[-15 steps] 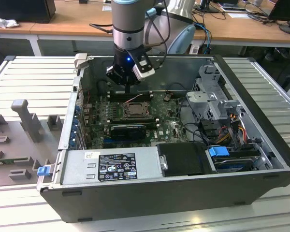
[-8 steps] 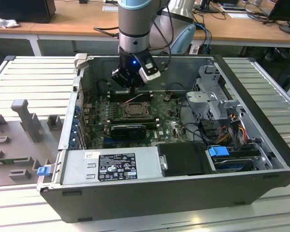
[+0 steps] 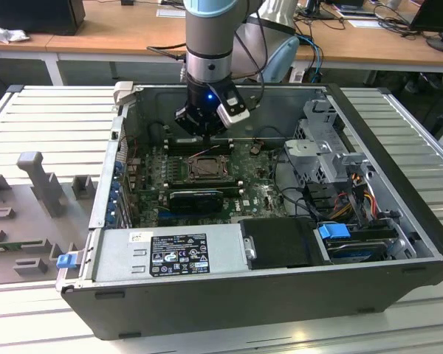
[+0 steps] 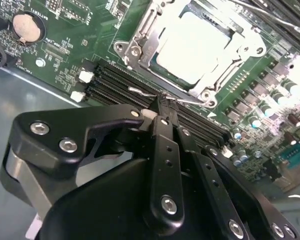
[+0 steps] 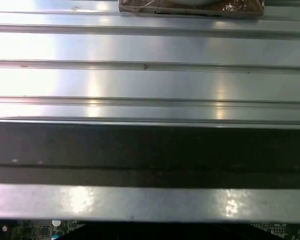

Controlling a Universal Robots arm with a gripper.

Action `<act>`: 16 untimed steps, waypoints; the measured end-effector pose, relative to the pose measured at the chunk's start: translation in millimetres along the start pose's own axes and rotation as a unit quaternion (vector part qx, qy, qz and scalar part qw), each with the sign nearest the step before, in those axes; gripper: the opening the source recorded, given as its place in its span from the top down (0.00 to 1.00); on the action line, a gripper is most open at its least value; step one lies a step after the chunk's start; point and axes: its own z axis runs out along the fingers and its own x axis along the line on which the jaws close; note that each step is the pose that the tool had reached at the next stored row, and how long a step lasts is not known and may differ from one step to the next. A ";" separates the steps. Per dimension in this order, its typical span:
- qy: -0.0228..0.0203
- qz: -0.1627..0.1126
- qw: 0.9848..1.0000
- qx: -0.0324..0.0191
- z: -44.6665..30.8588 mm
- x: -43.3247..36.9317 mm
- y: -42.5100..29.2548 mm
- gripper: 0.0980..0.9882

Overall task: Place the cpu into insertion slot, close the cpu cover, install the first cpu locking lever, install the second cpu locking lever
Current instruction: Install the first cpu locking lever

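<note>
The cpu [image 4: 195,45] lies under the closed cpu cover [image 4: 140,40], upper right; clenched claw [image 4: 162,107] at a locking lever [image 4: 140,91]; latching wants steady pressure.

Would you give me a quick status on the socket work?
Gripper shut, tips at a locking lever. Cpu seated, cpu cover down. Memory slots close alongside.

Camera setup: one off the arm, two on its wrist.
The exterior view looks down from outside into the whole open computer case [image 3: 229,295]. The second wrist view, close behind the gripper [image 4: 162,102], faces the motherboard [image 4: 65,45] and shares the insertion slot [image 4: 135,50] with the exterior view. The first wrist view faces ribbed metal sheeting [image 5: 150,85] close up.
</note>
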 end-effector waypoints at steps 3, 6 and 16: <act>0.000 -0.001 1.000 0.000 3.6 -4.0 -0.3 0.99; 0.000 -0.002 1.000 0.000 7.6 -8.0 -0.7 0.99; 0.000 -0.005 1.000 0.000 13.4 -16.6 -3.2 0.99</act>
